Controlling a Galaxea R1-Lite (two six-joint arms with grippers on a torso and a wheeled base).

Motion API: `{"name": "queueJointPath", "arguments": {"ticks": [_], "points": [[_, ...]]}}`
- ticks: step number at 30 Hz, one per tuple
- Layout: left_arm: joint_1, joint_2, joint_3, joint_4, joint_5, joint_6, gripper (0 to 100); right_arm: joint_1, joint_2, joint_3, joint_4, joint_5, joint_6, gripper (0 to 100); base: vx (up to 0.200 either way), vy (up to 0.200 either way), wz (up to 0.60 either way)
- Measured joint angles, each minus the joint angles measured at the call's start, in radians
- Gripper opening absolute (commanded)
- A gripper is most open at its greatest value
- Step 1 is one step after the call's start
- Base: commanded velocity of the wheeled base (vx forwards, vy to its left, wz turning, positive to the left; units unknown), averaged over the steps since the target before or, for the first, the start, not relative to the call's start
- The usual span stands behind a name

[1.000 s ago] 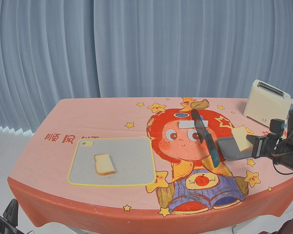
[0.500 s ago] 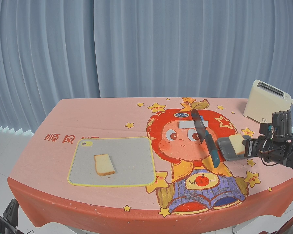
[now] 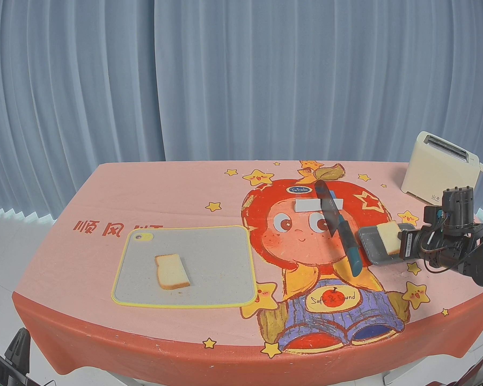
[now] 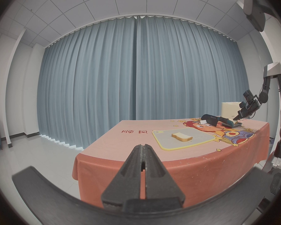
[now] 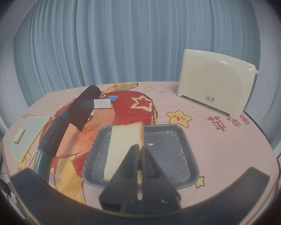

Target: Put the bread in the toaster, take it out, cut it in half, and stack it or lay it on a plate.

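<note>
Right gripper [image 5: 138,163]: clamped on the crusted long edge of the held half [image 5: 124,146], about midway along it.
Held half: over the plate, low and tilted on one long edge; I cannot tell whether it touches the plate.
Its axis: the long side runs in line with the fingers, from the plate's gripper-side rim towards the opposite rim; the far end points away from the gripper.
How it should handle: I'd say light, soft and crumbly, going by the crumbs on the plate. A gentle pinch at the crust edge looks safest, since a hard squeeze would likely dent it.
Knife [image 3: 339,227]: just beside the plate, on the side away from the gripper.
Toaster [image 3: 440,170]: near the plate, beyond it.
Other half [image 3: 172,271]: flat on the board [image 3: 220,266], well apart from the plate, past the knife.
Left gripper [image 4: 143,169]: fingers closed on nothing, well apart from the plate.
</note>
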State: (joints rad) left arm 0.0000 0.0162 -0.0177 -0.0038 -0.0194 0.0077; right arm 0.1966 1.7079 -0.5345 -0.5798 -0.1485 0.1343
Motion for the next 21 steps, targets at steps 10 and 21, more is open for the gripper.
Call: {"name": "queueJointPath", "arguments": {"ticks": [10,21], "points": [[0.0,0.0,0.0,0.0,0.0,0.0,0,-0.001,0.012,0.002,0.0,0.0,0.0,0,0.0,0.0,0.0],[0.0,0.0,0.0,0.0,-0.001,0.0,0,0.001,0.01,0.0,-0.003,0.0,0.003,100,0.0,0.0,0.0]]}}
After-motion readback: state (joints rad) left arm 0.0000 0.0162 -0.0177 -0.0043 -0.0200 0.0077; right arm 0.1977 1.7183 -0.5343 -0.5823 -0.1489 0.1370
